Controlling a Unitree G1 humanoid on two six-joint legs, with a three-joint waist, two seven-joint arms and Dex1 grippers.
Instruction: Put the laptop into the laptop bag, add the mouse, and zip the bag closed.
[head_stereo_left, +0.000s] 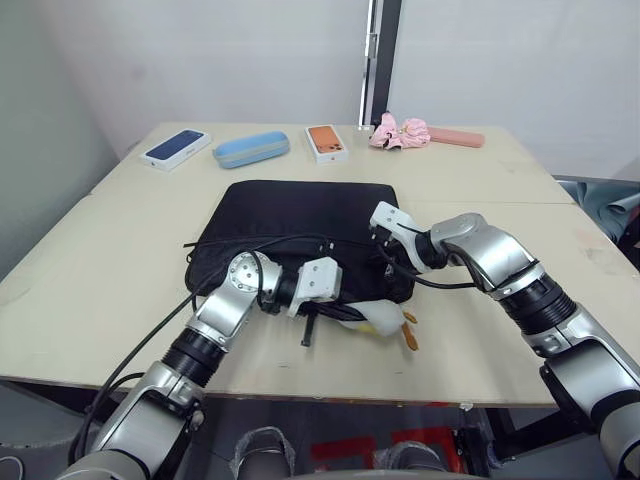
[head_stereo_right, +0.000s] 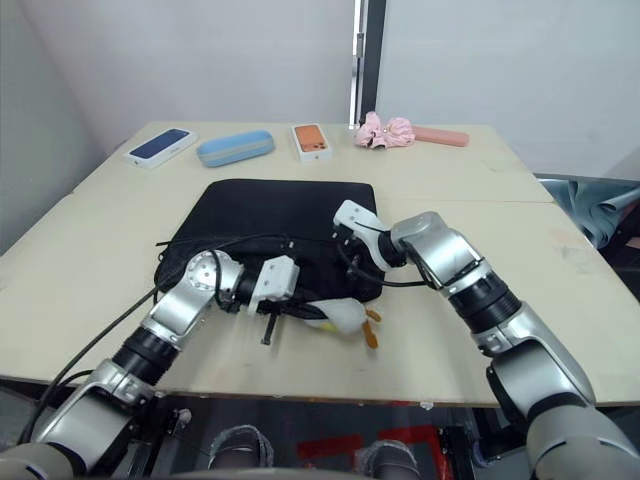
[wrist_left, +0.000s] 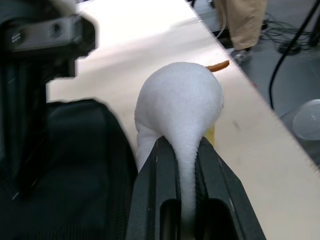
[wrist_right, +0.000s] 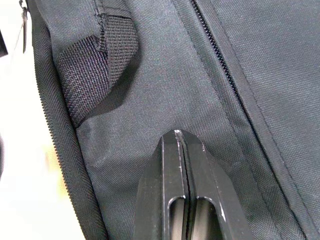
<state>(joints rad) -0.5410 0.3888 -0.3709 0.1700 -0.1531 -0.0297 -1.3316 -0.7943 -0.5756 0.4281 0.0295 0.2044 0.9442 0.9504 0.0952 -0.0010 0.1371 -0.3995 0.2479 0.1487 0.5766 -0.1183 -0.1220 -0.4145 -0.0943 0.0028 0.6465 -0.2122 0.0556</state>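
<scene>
The left pincer (wrist_left: 186, 150) is clamped on a white plush (wrist_left: 182, 107) beside the laptop bag (head_stereo_left: 300, 225) lying flat on the bench (head_stereo_left: 90, 270), while the right pincer (wrist_right: 184, 145), closed and empty, rests on the bag; the risk is that the plush gets packed instead of the mouse.

Left gripper's fingers (wrist_left: 165, 180) pinch white plush (wrist_left: 182, 105) beside laptop bag (wrist_left: 75, 170).
</scene>
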